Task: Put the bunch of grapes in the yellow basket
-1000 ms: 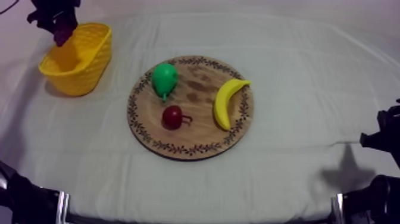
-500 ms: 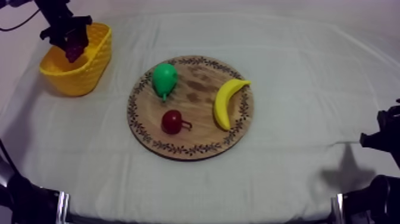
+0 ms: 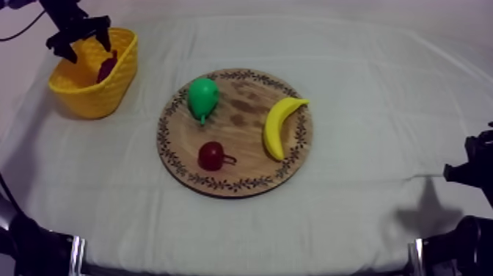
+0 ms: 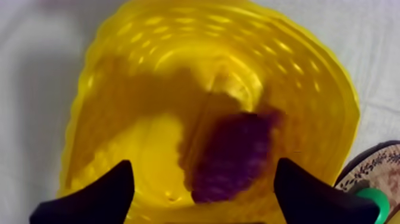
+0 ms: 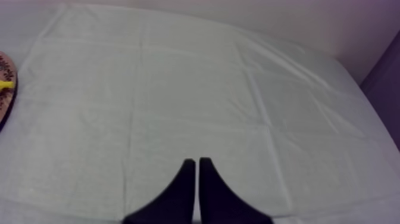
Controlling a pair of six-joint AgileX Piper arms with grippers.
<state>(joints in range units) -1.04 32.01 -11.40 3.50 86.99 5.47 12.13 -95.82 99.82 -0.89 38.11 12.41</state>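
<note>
Now, on your tabletop, the wooden board sits well apart from your left fingers, spread wide and empty over the yellow basket; the bunch of grapes lies inside it, just below them. Your right fingers press together, holding nothing.

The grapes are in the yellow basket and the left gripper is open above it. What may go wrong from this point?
1. The left gripper hangs open right over the yellow basket, with its fingers close to the rim. If it lifts away at a slant, a finger may catch the rim and tip or drag the basket.
2. The bunch of grapes lies toward the wall nearer the wooden board, not in the middle, so such a knock might spill it.
</note>
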